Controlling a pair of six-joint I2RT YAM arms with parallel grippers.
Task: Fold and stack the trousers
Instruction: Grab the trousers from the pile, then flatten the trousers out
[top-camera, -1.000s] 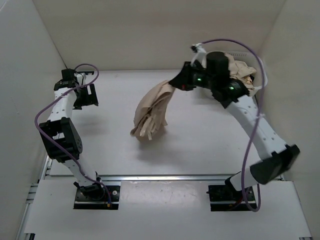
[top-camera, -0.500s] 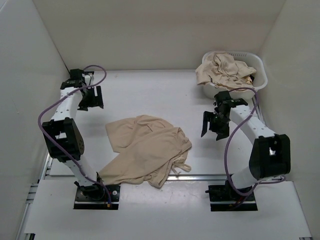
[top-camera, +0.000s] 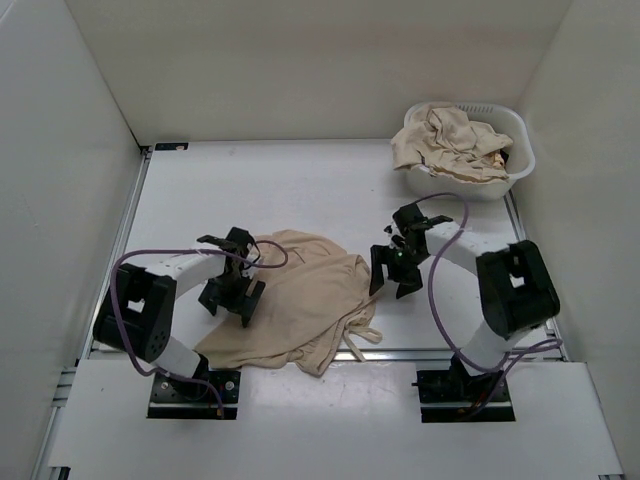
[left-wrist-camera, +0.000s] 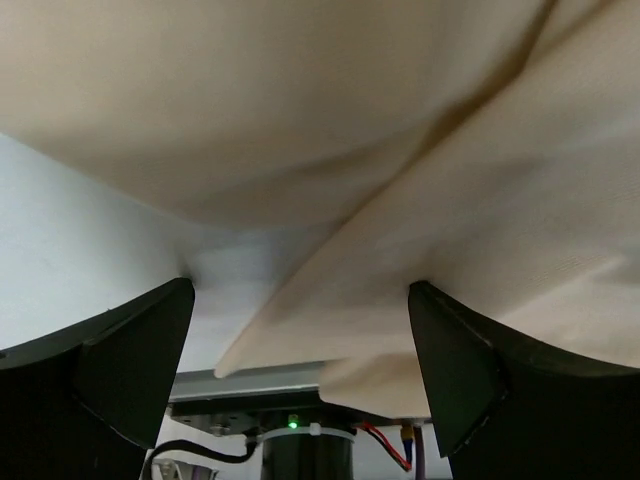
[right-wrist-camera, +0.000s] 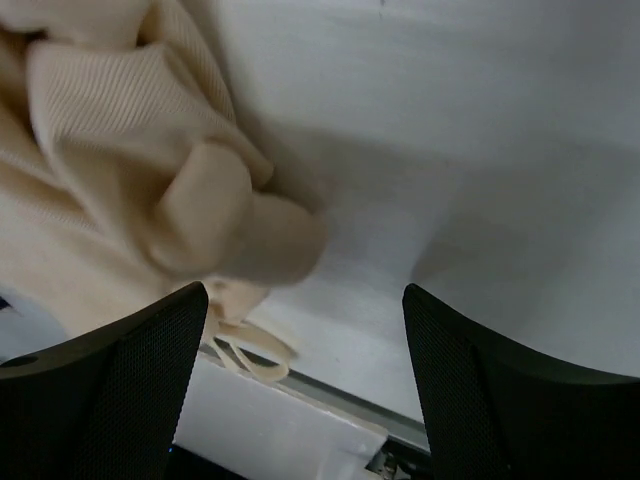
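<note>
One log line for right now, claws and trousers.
trousers: crumpled on table, unfolded | left claw: open, over trousers' left part | right claw: open, empty, by their right edge | basket: more cloth inside

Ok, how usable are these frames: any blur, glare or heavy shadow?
Top view: evenly lit, sharp, no glare. Left wrist: trousers fill much of the frame, soft and out of focus. Right wrist: their weave readable, near fingers blurred, dim shadow on the table.
</note>
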